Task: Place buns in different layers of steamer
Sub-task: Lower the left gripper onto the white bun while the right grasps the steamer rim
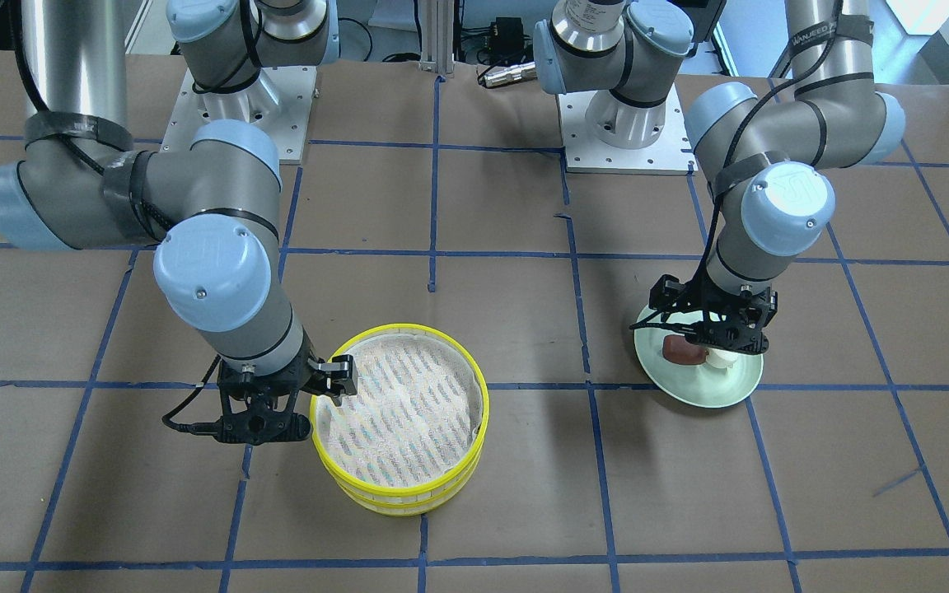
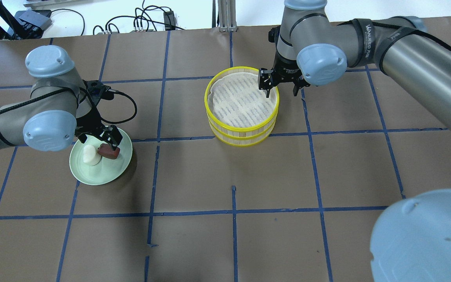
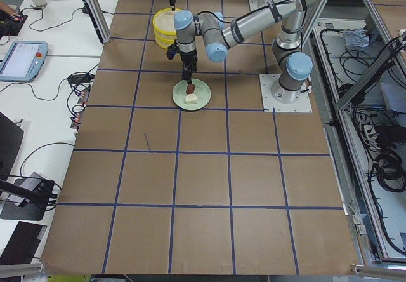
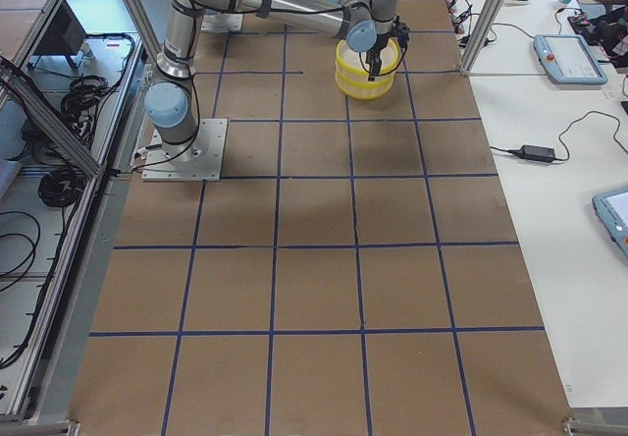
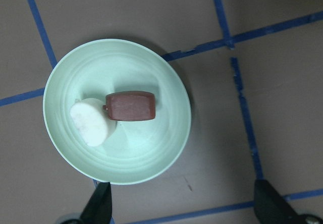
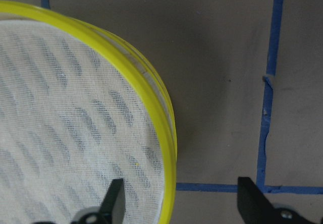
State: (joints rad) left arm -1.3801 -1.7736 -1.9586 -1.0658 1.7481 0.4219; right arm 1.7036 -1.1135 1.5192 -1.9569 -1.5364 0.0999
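Note:
The steamer (image 2: 245,105) is two yellow-rimmed trays stacked together, and its white mesh floor (image 1: 409,403) holds nothing. My right gripper (image 2: 281,88) is open and straddles the steamer's rim (image 6: 156,108), one finger inside and one outside. The dark reddish-brown bun (image 2: 109,152) and the white bun (image 2: 90,154) lie touching on the pale green plate (image 2: 104,174). My left gripper (image 2: 99,141) is open and empty above the plate. In the left wrist view the brown bun (image 5: 131,106) and the white bun (image 5: 90,121) lie beyond the fingertips.
The table is brown paper with a grid of blue tape lines (image 2: 233,213). The plate (image 1: 705,391) and the steamer stand about two grid squares apart. Both arm bases (image 1: 623,123) stand at the robot's edge of the table.

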